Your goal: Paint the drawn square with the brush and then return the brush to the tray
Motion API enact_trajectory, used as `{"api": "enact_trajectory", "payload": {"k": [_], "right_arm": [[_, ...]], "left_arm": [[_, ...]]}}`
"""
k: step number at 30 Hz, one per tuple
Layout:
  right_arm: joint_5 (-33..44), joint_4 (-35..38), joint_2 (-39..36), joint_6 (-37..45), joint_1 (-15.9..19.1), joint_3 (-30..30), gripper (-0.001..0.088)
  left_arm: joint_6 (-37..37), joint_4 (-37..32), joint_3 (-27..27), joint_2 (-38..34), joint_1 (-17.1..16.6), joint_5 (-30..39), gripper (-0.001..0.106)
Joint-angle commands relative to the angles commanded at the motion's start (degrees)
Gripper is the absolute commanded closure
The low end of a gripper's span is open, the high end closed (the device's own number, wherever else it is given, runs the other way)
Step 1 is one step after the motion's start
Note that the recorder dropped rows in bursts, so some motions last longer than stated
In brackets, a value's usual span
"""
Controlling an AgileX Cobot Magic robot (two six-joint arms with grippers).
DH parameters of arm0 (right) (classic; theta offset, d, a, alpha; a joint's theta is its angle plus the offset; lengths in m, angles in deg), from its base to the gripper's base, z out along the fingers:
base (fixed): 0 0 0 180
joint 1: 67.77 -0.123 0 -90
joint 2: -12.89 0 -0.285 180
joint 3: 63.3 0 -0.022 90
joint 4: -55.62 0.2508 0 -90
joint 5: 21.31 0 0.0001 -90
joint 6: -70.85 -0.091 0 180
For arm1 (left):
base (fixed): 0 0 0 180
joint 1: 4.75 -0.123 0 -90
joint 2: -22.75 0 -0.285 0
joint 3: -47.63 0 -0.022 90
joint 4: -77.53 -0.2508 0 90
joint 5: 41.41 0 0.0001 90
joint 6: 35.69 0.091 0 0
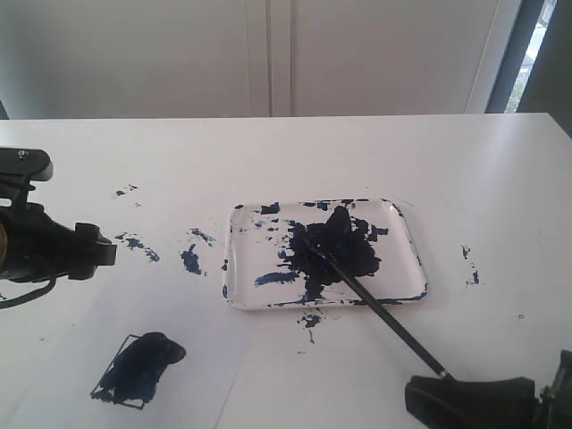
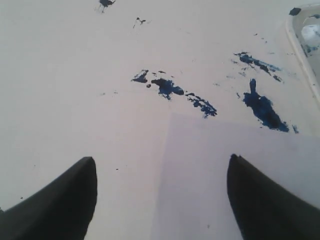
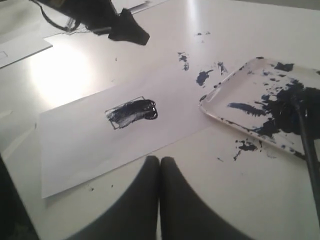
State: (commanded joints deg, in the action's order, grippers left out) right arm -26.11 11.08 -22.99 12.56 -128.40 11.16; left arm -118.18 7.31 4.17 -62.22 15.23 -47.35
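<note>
The white tray (image 1: 407, 259) sits mid-table with a dark blue-black paint blob. The brush (image 1: 384, 315) lies with its tip in the blob and its black handle slanting out over the tray's near rim. The handle end lies next to my right gripper (image 1: 416, 393). In the right wrist view that gripper (image 3: 160, 161) is shut with nothing in it, and the brush (image 3: 309, 147) lies off to one side. The drawn square (image 1: 138, 368) on the paper is smeared with dark paint; the right wrist view shows the square (image 3: 131, 113) too. My left gripper (image 2: 162, 160) is open over the paper's edge.
The white paper (image 3: 90, 145) lies beside the tray (image 3: 240, 90). Loose blue paint specks (image 2: 167, 87) dot the table between the left arm (image 1: 54, 246) and the tray. More specks (image 1: 469, 266) mark the table right of the tray.
</note>
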Motion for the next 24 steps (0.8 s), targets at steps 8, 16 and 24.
{"api": "enact_trajectory", "payload": {"k": [8, 16, 24], "right_arm": [[-4.5, 0.9, 0.7, 0.0, 0.0, 2.8, 0.0868], [-4.1, 0.8, 0.7, 0.0, 0.0, 2.8, 0.0868], [-4.2, 1.0, 0.7, -3.6, 0.0, 2.8, 0.0868]], "left_arm": [[0.0, -0.1, -4.7, 9.0, 0.0, 0.0, 0.030], [-4.3, -0.1, -13.0, 23.4, 0.0, -1.0, 0.030], [-5.4, -2.3, -20.2, 33.3, 0.0, -13.3, 0.030]]}}
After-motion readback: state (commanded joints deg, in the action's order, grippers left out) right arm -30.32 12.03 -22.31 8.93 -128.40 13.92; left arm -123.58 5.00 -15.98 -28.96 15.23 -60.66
